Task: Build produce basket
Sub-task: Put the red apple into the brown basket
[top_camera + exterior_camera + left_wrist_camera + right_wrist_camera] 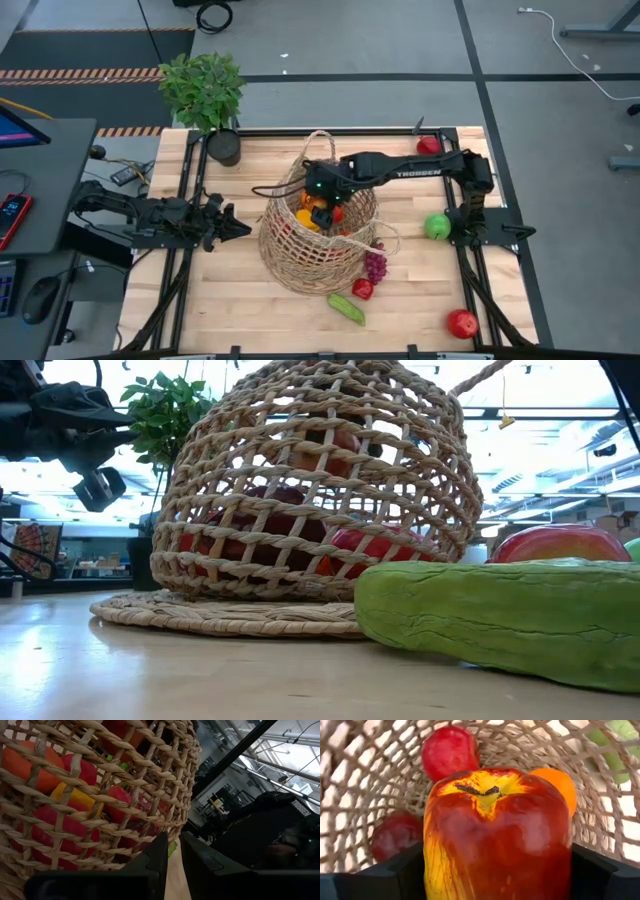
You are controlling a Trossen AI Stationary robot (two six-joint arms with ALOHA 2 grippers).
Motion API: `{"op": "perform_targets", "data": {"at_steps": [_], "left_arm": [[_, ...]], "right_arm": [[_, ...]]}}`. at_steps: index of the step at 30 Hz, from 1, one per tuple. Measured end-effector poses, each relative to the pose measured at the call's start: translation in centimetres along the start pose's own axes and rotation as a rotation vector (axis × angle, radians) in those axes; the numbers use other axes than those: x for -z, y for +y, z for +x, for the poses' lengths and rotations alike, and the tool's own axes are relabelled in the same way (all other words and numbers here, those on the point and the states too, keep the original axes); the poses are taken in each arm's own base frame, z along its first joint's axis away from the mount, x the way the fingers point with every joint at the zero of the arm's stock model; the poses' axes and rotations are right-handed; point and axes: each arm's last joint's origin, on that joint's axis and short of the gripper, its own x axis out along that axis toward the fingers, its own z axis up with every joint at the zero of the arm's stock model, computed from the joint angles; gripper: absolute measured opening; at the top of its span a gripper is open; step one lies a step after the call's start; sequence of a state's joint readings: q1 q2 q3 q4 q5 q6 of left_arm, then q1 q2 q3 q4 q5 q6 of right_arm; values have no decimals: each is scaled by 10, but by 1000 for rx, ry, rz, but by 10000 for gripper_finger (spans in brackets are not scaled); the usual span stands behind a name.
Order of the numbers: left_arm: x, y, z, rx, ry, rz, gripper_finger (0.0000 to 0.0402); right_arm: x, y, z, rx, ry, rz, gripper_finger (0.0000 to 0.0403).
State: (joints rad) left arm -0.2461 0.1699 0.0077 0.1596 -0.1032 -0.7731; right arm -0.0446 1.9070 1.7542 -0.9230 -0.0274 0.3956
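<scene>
A: We see the right pincer [322, 213] gripping a red-yellow apple [496, 837] inside the basket [285, 250], mid-tabletop.
B: If we release high, it could bounce out. Left pincer [240, 226] sits closed.

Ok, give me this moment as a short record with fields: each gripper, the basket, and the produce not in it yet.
right gripper: over the basket opening, shut on a red-and-yellow apple
left gripper: shut, empty, beside the basket
in basket: red and orange pieces
on table: cucumber, grapes, green apple, red apples
</scene>
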Motion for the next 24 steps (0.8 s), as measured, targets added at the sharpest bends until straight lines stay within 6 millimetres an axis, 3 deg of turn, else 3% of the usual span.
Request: {"op": "perform_targets", "data": {"at_steps": [7, 13, 24], "left_arm": [[0, 0, 0, 0, 0, 0, 63], [0, 0, 0, 0, 0, 0, 58], [0, 0, 0, 0, 0, 0, 61]], "right_arm": [[-2, -9, 11, 36, 14, -41, 346], [12, -17, 28, 122, 67, -129, 346], [33, -2, 45, 317, 39, -430, 346]]}}
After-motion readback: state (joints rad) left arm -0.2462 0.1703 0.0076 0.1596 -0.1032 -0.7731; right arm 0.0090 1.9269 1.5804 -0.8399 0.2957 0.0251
